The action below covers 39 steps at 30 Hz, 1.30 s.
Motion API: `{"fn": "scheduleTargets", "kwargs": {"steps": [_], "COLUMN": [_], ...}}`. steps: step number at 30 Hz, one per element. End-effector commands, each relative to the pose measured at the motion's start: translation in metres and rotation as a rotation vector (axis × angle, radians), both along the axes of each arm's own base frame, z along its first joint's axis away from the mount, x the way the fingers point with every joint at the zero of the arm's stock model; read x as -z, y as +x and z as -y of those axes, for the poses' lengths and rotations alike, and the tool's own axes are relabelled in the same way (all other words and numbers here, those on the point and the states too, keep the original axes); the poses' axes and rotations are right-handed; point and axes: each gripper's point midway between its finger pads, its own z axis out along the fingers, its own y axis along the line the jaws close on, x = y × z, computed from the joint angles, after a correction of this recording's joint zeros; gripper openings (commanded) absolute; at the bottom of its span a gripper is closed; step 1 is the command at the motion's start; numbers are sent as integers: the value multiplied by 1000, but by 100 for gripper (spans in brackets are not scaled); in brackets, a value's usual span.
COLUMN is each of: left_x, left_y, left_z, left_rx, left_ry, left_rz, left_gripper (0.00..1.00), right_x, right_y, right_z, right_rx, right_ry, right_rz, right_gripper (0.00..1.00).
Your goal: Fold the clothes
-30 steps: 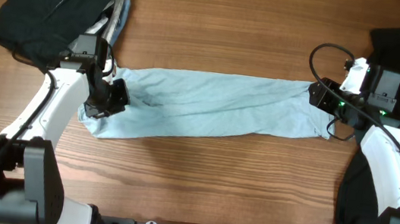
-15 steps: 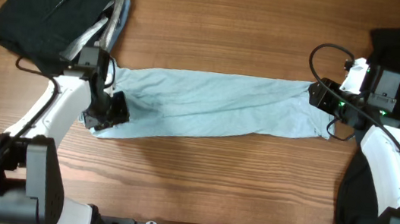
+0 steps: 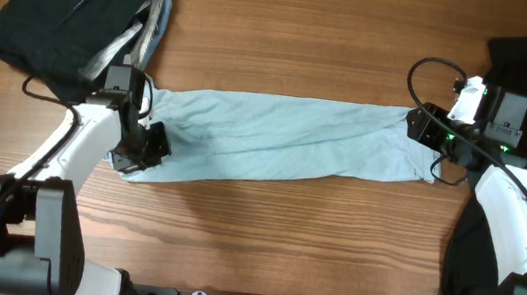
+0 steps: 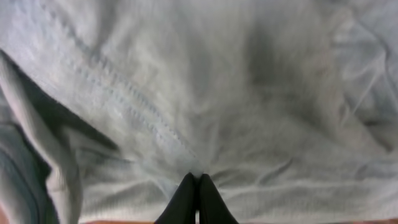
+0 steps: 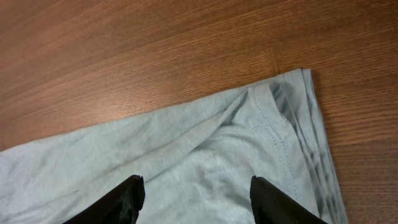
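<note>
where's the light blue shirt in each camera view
overhead: light blue shirt stretched across the middle, from left end effector to right end effector.
left wrist: shirt fills nearly the whole picture, above the shut end effector.
right wrist: shirt covers the lower half, hem towards the right.
shared landmark: wooden table, also above the shirt in the right wrist view; the left wrist shows almost none.
</note>
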Motion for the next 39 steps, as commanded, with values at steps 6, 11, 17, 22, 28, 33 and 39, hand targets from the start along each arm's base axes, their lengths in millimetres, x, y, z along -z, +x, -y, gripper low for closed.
{"fn": "scheduleTargets", "kwargs": {"steps": [6, 11, 17, 22, 28, 33, 39], "left_x": [-63, -73, -62, -33, -28, -21, -4], "left_y": [74, 105, 122, 66, 43, 43, 41], "left_z": [22, 24, 45, 19, -19, -12, 3], "left_rx": [20, 35, 92, 58, -22, 40, -2], "left_ry": [-138, -146, -152, -19, 65, 39, 7], "left_rz": [237, 372, 410, 147, 43, 44, 33], "left_gripper": [4, 4, 4, 34, 46, 47, 47], "right_x": [-1, -1, -1, 2, 0, 0, 0], "right_y": [0, 1, 1, -4, -1, -1, -1], "right_z": [1, 2, 1, 1, 1, 1, 1], "right_rx": [7, 7, 8, 7, 8, 8, 8], "right_ry": [-1, -2, -1, 2, 1, 1, 1], "right_rz": [2, 5, 5, -16, -4, -4, -5], "right_gripper": [60, 61, 61, 62, 64, 64, 64]}}
